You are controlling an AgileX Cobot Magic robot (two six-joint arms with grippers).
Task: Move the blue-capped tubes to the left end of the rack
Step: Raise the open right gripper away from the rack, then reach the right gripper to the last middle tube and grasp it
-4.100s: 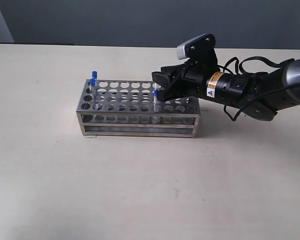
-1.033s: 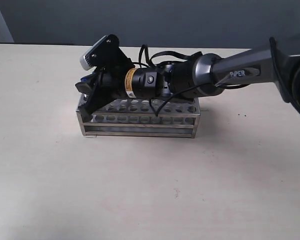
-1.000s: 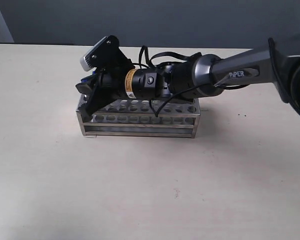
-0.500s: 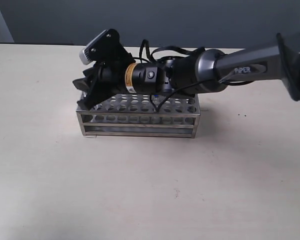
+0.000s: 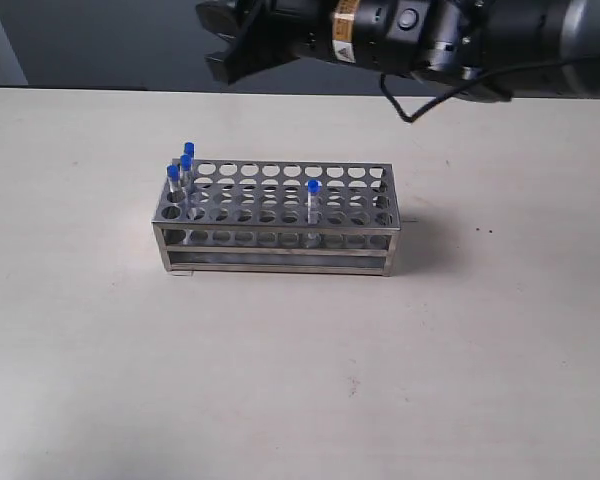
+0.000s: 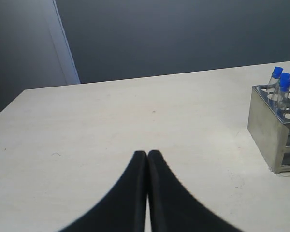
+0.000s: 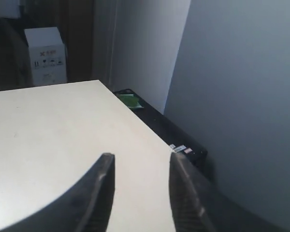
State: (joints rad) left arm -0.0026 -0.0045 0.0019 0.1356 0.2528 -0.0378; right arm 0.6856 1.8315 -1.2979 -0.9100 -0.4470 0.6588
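Note:
The shiny metal rack (image 5: 276, 218) stands on the table. Three blue-capped tubes (image 5: 181, 166) stand upright in holes at its left end, and one more blue-capped tube (image 5: 312, 205) stands near the middle right. In the left wrist view two of the blue-capped tubes (image 6: 280, 87) and the rack's end (image 6: 273, 130) show far off, and my left gripper (image 6: 147, 153) is shut and empty over bare table. My right gripper (image 7: 141, 157) is open and empty; in the exterior view its arm (image 5: 420, 30) is raised high above the rack at the top edge.
The beige table (image 5: 300, 380) stretches all round the rack. Past its far edge are a dark wall, a white box (image 7: 46, 55) and a black ledge with a green item (image 7: 130, 100).
My right arm was low over the rack's left end; it has lifted up and away to the top of the view. A third blue-capped tube now stands at the left end.

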